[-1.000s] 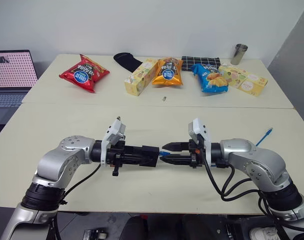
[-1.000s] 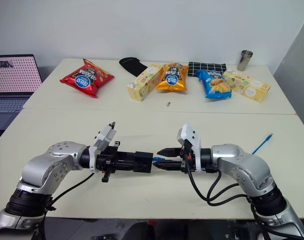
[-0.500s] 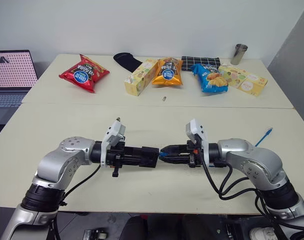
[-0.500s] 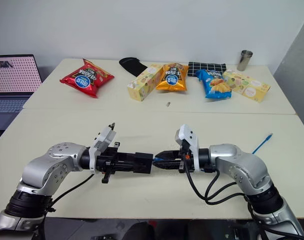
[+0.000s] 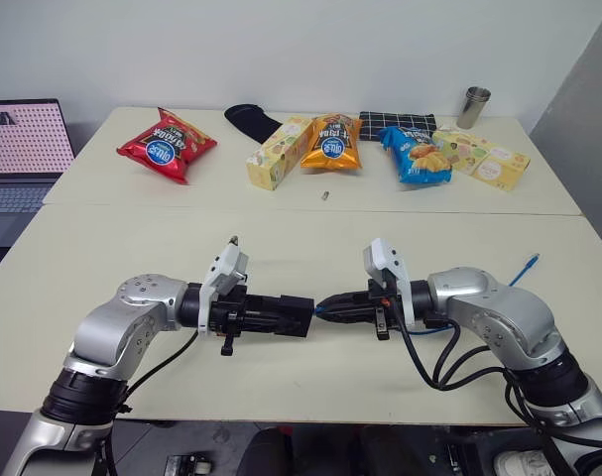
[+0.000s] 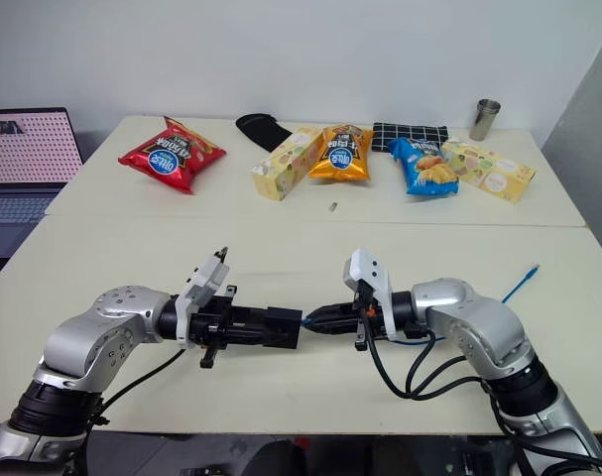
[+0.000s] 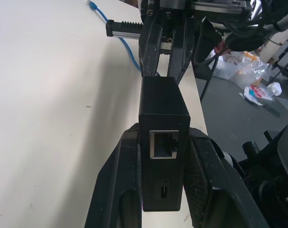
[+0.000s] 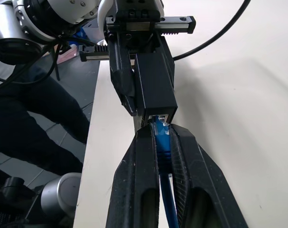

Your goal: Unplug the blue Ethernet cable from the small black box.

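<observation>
Gripping small black box (image 7: pixel 163 137), blue Ethernet cable (image 8: pixel 161 137), apparently plugged

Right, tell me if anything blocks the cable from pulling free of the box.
Nothing visible does. The right gripper is shut on the blue Ethernet cable at the small black box, which the left gripper holds above the table.

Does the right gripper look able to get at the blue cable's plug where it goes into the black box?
Yes, apparently: the right gripper is already shut on the blue Ethernet cable just at its plug, right against the small black box, which the left gripper holds. Nothing lies between them.
</observation>
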Available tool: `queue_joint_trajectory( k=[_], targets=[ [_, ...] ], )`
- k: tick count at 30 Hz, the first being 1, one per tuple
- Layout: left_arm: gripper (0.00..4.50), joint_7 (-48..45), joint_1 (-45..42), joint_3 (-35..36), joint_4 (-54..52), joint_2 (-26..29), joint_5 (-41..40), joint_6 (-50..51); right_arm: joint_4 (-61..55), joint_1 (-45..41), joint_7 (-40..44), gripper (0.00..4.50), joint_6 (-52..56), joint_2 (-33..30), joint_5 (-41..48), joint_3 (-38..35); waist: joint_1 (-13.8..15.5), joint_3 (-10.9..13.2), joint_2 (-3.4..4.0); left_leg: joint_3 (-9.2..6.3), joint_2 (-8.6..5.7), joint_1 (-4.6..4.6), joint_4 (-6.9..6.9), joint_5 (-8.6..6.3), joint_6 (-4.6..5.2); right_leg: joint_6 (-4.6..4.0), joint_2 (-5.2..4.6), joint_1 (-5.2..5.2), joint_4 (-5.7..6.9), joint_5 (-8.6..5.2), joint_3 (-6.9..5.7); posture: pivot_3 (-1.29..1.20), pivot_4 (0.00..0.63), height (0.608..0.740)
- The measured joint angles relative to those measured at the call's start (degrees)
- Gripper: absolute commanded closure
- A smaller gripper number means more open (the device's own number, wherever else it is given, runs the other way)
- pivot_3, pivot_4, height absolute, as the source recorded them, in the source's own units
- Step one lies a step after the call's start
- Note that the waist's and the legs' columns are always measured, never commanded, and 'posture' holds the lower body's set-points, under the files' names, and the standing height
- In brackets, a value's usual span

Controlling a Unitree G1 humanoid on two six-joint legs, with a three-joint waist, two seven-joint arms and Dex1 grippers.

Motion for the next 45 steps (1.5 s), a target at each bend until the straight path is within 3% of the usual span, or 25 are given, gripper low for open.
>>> queue_joint_trajectory(
  k=[7,12,14,20,21,25,30,33,39,45],
  targets=[
    [3.71,-1.0,2.1,-0.4,1.6,1.6,3.3,-4.7,2.9,2.1,1.7,4.46,0.1,-5.8,-1.4,-2.0,0.1,0.0,0.01,0.00,0.00,0.00,-0.01,-0.01,0.02,0.00,-0.01,0.00,-0.01,0.00,0.00,0.00,0.150,0.740],
    [3.71,-0.8,2.6,-0.1,2.4,1.5,3.8,-5.4,3.2,4.5,1.0,4.46,-0.8,-6.5,-2.9,-3.1,0.0,0.0,0.00,0.01,0.01,-0.02,-0.01,-0.03,0.05,0.00,0.00,-0.02,0.00,0.00,0.01,0.00,0.150,0.740],
    [3.71,0.2,2.9,0.6,2.4,1.5,3.9,-5.4,5.2,4.7,-3.1,4.46,-3.6,-4.6,-5.2,-5.4,0.0,0.0,0.00,0.03,0.01,-0.02,-0.01,-0.03,0.05,0.00,0.00,-0.01,0.00,0.00,0.03,0.00,0.150,0.740],
    [3.71,4.7,2.8,1.9,3.9,0.3,5.2,-5.8,23.3,-1.9,-28.3,4.46,-18.9,2.6,-22.9,-11.1,0.1,0.0,0.03,0.17,-0.02,-0.05,-0.01,0.01,-0.03,0.00,-0.01,-0.14,0.09,0.00,0.11,0.00,0.150,0.740],
    [3.71,5.9,2.4,1.9,4.7,-0.5,5.5,-6.2,26.4,-3.1,-31.6,3.73,-21.7,3.0,-25.7,-11.7,0.1,0.0,0.03,0.18,0.00,-0.08,-0.01,0.02,-0.03,0.00,-0.02,-0.17,0.09,0.00,0.11,0.00,0.150,0.740],
    [3.71,9.0,0.9,1.9,5.9,-2.5,7.0,-6.8,30.7,-4.0,-35.0,2.84,-25.5,4.3,-28.6,-13.3,-0.1,0.0,0.03,0.21,0.03,-0.08,-0.06,0.02,-0.03,0.00,-0.01,-0.20,0.09,0.00,0.10,0.00,0.150,0.740],
    [3.71,14.5,-1.0,2.4,8.6,-5.4,9.3,-9.3,30.7,-3.9,-33.4,1.81,-27.3,5.2,-29.2,-13.6,-0.1,0.0,0.03,0.24,0.03,-0.08,-0.05,0.01,-0.03,0.00,-0.01,-0.21,0.11,0.00,0.13,0.00,0.150,0.740],
    [3.71,22.6,-3.2,4.2,13.9,-9.3,13.5,-14.1,24.4,-2.1,-25.1,1.25,-25.9,3.8,-24.6,-13.9,0.0,0.0,0.05,0.24,0.03,-0.10,-0.03,0.01,-0.02,0.00,-0.01,-0.21,0.09,0.00,0.12,0.00,0.150,0.740],
    [3.71,33.0,-6.9,5.8,23.4,-13.8,19.3,-22.2,5.7,2.9,-10.7,1.25,-15.4,0.9,-10.6,-11.7,0.1,0.0,0.02,0.19,0.03,-0.11,-0.01,0.01,-0.02,0.00,-0.01,-0.19,0.11,0.00,0.09,0.00,0.150,0.740],
    [3.71,41.6,-10.2,6.4,34.9,-18.6,24.9,-33.7,0.2,1.9,-10.7,1.25,-8.6,1.2,-7.9,-10.1,0.2,0.0,-0.01,0.18,0.00,-0.10,0.03,0.02,-0.03,0.01,-0.04,-0.17,0.10,0.01,0.08,0.00,0.150,0.740]
  ],
)
